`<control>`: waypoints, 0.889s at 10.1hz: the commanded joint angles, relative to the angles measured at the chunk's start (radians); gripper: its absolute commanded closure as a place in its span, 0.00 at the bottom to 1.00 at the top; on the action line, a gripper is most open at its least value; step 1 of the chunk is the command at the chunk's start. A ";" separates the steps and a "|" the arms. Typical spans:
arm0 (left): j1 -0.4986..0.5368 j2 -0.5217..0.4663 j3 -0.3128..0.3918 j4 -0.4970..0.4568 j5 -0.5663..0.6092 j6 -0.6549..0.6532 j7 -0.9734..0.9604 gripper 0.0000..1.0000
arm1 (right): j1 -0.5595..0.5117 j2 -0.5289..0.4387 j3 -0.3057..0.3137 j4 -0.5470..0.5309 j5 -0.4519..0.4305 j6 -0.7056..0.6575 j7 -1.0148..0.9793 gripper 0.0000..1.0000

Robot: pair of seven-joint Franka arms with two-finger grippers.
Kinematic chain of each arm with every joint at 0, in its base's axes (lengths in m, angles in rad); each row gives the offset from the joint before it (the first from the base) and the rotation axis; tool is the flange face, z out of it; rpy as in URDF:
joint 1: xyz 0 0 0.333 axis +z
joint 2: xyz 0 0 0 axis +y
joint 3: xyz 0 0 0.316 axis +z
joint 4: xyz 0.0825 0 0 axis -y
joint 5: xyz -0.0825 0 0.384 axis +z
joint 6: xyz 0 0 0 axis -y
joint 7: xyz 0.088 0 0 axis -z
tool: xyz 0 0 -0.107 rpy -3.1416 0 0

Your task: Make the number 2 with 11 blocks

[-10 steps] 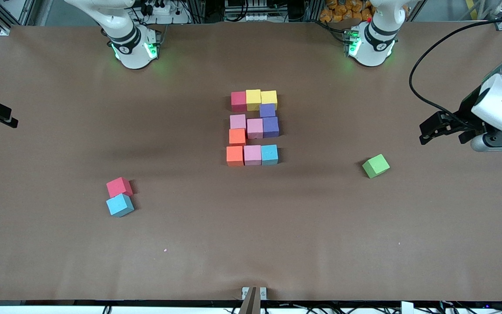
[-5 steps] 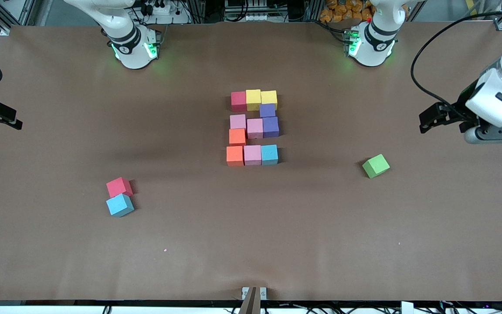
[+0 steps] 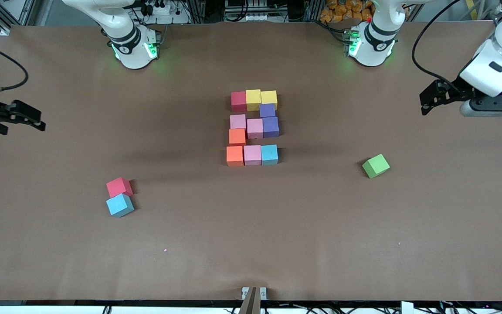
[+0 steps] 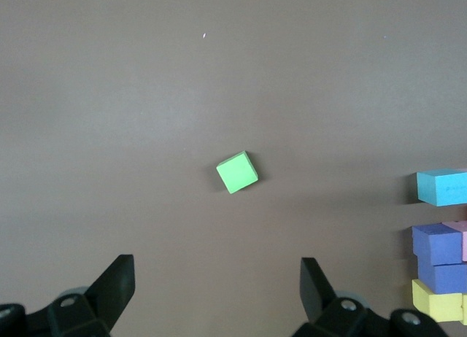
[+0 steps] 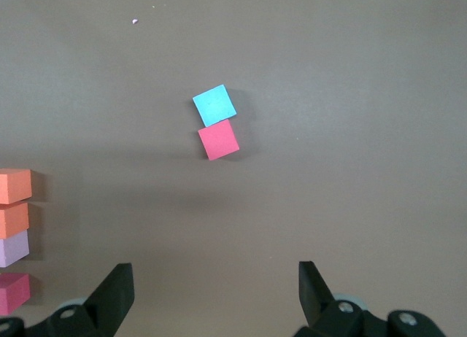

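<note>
From my station I find the number 2 (image 3: 253, 127) laid out at the middle of the brown surface (image 3: 251, 244), built from the blocks in five rows. The row farthest from the front camera reads red block (image 3: 238, 100), yellow block (image 3: 253, 99), second yellow block (image 3: 269, 98); a purple block (image 3: 267, 110) sits under it, then a row of pink block (image 3: 237, 121), second pink block (image 3: 255, 127) and second purple block (image 3: 270, 126); an orange block (image 3: 237, 136) follows, and the nearest row holds a second orange block (image 3: 234, 155), a third pink block (image 3: 252, 155) and a light blue block (image 3: 269, 154). The cubes touch or nearly touch, with slight misalignment in the middle rows. Three cubes lie apart from the figure: a green cube (image 3: 375, 165) toward the left arm's end, and a spare red cube (image 3: 119, 186) touching a spare blue cube (image 3: 120, 205) toward the right arm's end, the blue one nearer the camera. The left claw (image 3: 427, 98) hangs over bare surface at its own end, fingers spread wide and holding nothing. The right claw (image 3: 33, 122) hangs over bare surface at its end, likewise wide apart and empty.
</note>
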State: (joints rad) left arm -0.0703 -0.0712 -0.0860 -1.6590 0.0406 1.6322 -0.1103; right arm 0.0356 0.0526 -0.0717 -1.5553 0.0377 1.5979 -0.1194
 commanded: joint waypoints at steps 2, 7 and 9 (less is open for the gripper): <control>-0.057 -0.026 0.077 -0.012 -0.011 -0.008 0.055 0.00 | -0.005 0.013 -0.005 0.021 0.002 -0.007 0.010 0.00; -0.057 -0.010 0.095 0.008 -0.100 -0.031 0.049 0.00 | -0.016 0.013 -0.007 0.021 0.004 -0.007 0.009 0.00; -0.057 -0.009 0.091 0.024 -0.087 -0.064 0.044 0.00 | -0.014 0.015 -0.007 0.023 0.002 -0.007 0.009 0.00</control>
